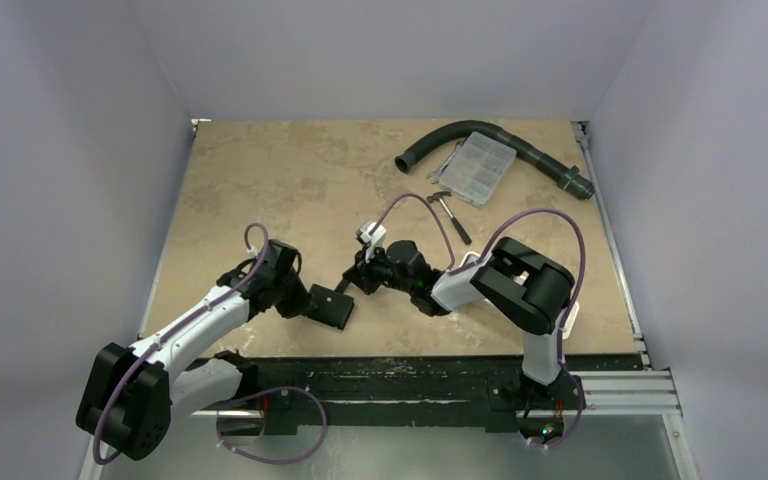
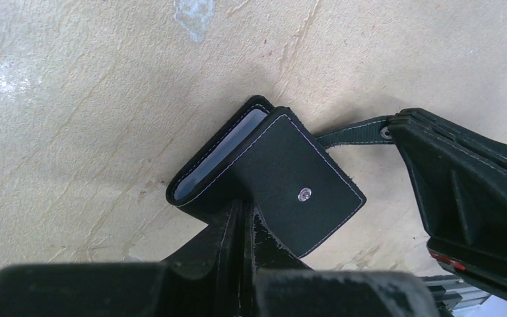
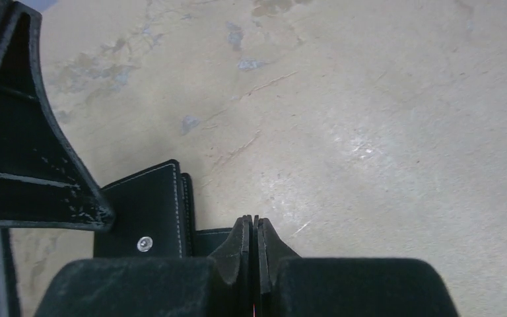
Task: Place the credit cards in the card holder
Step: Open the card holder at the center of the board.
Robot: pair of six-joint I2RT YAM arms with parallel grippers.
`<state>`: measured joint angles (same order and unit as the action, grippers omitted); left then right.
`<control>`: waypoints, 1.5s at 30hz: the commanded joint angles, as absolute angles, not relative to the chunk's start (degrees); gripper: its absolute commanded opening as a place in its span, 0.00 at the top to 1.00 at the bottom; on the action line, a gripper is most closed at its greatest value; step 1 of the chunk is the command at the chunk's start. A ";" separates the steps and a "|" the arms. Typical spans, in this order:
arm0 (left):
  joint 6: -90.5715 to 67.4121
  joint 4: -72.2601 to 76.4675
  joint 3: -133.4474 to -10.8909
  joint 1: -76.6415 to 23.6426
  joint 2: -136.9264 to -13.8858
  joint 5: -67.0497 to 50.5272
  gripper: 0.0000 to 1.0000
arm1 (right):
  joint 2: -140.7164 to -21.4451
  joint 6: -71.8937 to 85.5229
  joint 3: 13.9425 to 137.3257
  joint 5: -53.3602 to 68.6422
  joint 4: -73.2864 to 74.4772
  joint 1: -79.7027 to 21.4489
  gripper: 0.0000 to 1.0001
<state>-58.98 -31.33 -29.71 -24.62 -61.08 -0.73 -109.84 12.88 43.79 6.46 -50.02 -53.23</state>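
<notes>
Status: we see no loose cards on the table (image 1: 290,180) in any of the three views. The card holder (image 2: 290,185) is near the front edge of the table, between the two arms. We can't tell whether it rests on the surface or hangs just off it.

It's partly open. The flap with the snap (image 2: 305,193) is folded over, and a pale strip shows along the open edge. That could be lining or card edges; too little is visible for us to call it. Our read: either the cards are inside, or they're out of view. What's left, as we judge it, is confirming the cards are seated and fastening the snap, which isn't done yet.

Left gripper (image 2: 243,218): fully closed, pinching the near edge of the card holder just under the snap flap.

Right gripper (image 3: 255,228): also fully closed, fingers pressed together. A thin black tab (image 2: 353,136) runs from the card holder straight into its tips, so we take it to be pinching that tab, though the contact itself is hidden. That puts both arms on the same card holder from opposite sides.
</notes>
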 commanded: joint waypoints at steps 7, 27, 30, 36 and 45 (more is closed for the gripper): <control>-54.42 -34.71 -29.76 -24.96 -60.00 2.94 1.00 | -104.95 21.95 47.31 14.27 -40.38 -51.29 1.00; -34.81 -18.44 -48.68 -24.88 -80.18 -8.05 0.77 | -90.60 40.24 37.64 9.91 -39.84 -45.46 1.00; -29.57 -23.71 -54.20 -24.56 -80.54 -7.51 0.57 | -88.38 38.96 38.06 9.12 -37.24 -45.44 1.00; -21.75 -32.42 -59.41 -24.15 -86.18 -0.58 0.30 | -87.07 39.06 39.61 6.42 -33.58 -45.74 1.00; -26.92 -26.76 -48.82 -21.04 -77.79 -3.85 0.30 | -82.12 39.86 39.58 6.15 -31.78 -46.55 1.00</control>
